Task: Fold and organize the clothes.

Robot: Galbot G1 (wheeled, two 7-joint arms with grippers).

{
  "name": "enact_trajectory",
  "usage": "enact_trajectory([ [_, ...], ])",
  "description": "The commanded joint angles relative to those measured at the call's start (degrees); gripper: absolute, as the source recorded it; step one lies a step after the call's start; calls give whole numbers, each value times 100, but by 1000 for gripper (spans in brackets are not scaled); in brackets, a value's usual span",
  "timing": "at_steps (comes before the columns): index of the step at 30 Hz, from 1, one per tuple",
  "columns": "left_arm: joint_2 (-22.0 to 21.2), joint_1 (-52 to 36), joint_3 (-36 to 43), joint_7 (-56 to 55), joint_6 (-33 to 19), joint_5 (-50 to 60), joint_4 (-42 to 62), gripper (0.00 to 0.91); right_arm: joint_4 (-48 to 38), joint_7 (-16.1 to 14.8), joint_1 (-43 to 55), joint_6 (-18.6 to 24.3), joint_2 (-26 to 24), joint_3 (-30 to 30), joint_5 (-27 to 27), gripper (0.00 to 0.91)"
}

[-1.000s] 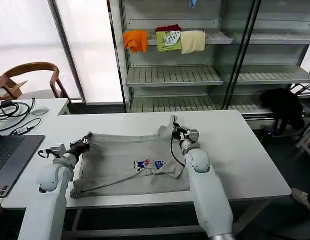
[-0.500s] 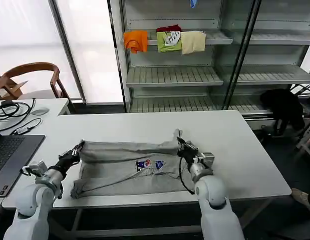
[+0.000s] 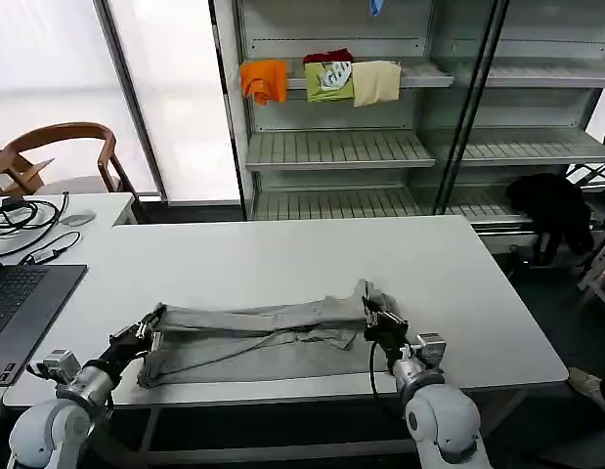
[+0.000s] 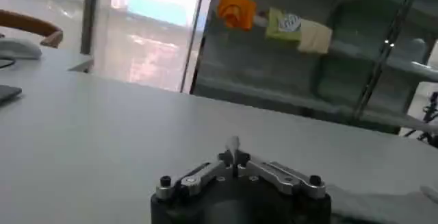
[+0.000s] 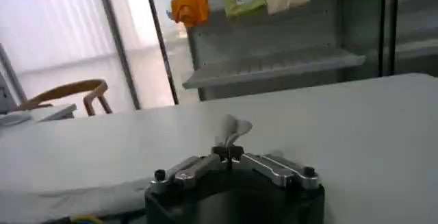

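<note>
A light grey shirt (image 3: 258, 342) lies folded over as a long band near the front edge of the white table (image 3: 282, 259). My left gripper (image 3: 149, 322) is shut on the shirt's left corner, a pinch of grey cloth (image 4: 234, 144) sticking up between its tips (image 4: 234, 165). At the band's right end my right gripper (image 3: 372, 311) is shut on the other corner, with a tuft of cloth (image 5: 233, 131) rising from its closed tips (image 5: 228, 153). The chest print is hidden in the fold.
A laptop (image 3: 19, 303) and cables (image 3: 23, 220) lie on the table's left side beside a wooden chair (image 3: 58, 151). Behind stands a shelf rack (image 3: 341, 147) with orange, green and cream cloths (image 3: 322, 80). A black garment (image 3: 551, 210) hangs at the right.
Both grippers have pulled the shirt's far edge toward the table's front edge, folding it over itself. The chest print, visible before, is now covered and the shirt is a narrow band.
</note>
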Motion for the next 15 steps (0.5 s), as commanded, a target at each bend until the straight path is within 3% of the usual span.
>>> enact_trajectory([
  [1,-16,409,-64,90,-7,267,-241,20,283,45,-387,-100,-127,49,-169,0],
  [2,-34,422,-60,87,-15,343,-266,30,272,58,-403,-103,-124,43,-282,0],
  [3,-43,433,-51,64,-14,441,-279,30,244,63,-430,-96,-111,41,-464,282],
  [4,-59,438,-49,55,-22,622,-296,685,223,71,-456,-83,-103,42,-564,907],
  [5,-79,448,-48,40,-22,777,-307,907,214,80,-471,-66,-98,35,-679,907],
  [8,-111,514,-36,-86,-85,1121,-380,907,156,179,-531,76,-26,32,-1266,907],
  [15,-379,776,-59,-772,-82,1679,-775,907,234,330,-423,595,33,130,-1013,907],
])
